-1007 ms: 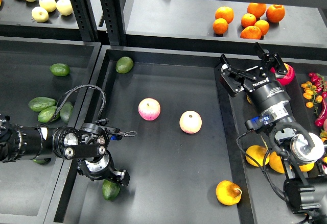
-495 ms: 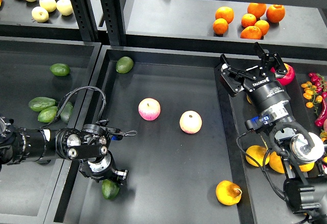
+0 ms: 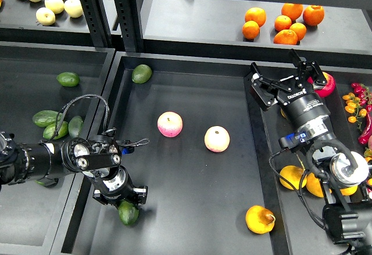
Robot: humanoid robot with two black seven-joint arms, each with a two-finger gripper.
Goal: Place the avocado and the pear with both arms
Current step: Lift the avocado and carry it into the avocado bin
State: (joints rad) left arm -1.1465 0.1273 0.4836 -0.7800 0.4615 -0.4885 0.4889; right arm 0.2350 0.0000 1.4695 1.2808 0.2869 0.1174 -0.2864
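Note:
The dark green avocado (image 3: 129, 214) lies on the floor of the central black tray (image 3: 192, 179), near its front left corner. My left gripper (image 3: 123, 197) hangs right over it, touching or almost touching its top. It is dark and seen end-on, so I cannot tell its fingers apart. The orange-yellow pear (image 3: 260, 219), with a brown stem end, lies at the tray's front right. My right gripper (image 3: 282, 69) is open and empty above the tray's right wall, far from the pear.
Two pink-and-yellow apples (image 3: 170, 124) (image 3: 216, 139) lie mid-tray, and a lighter green avocado (image 3: 141, 73) at its back left. Several avocados (image 3: 51, 125) lie in the left tray and yellow fruits (image 3: 297, 178) in the right tray. Oranges (image 3: 282, 22) sit on the back shelf.
My left arm's wrist has drawn a little to the left and its gripper end sits lower over the avocado, which has shifted slightly right. The right arm has not moved.

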